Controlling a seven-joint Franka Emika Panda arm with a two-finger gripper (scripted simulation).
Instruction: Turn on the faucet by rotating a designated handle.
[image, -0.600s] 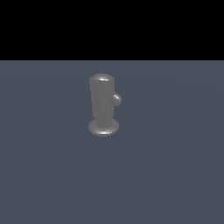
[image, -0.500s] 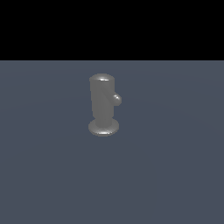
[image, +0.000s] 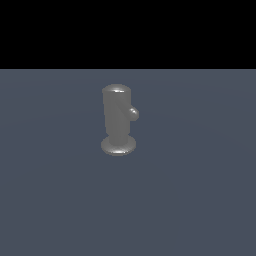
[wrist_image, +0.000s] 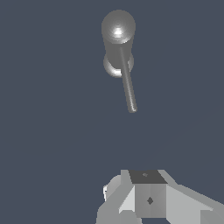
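Observation:
The faucet (image: 118, 120) is a glossy grey upright cylinder on a round disc base, standing on the dark floor in the middle of the exterior view. Its handle (image: 133, 113) shows there end-on as a small knob on the side toward the exterior view's right. Seen from above in the wrist view, the faucet (wrist_image: 118, 30) has the handle (wrist_image: 128, 85) jutting out as a thin straight rod whose tip points toward my gripper (wrist_image: 145, 183). The gripper is well short of the rod's tip and touches nothing. Only part of its grey body shows, and the jaws' gap is not visible. The arm does not appear in the exterior view.
A flat dark blue-grey floor (image: 200, 200) lies all around the faucet, under a black background band at the back of the exterior view.

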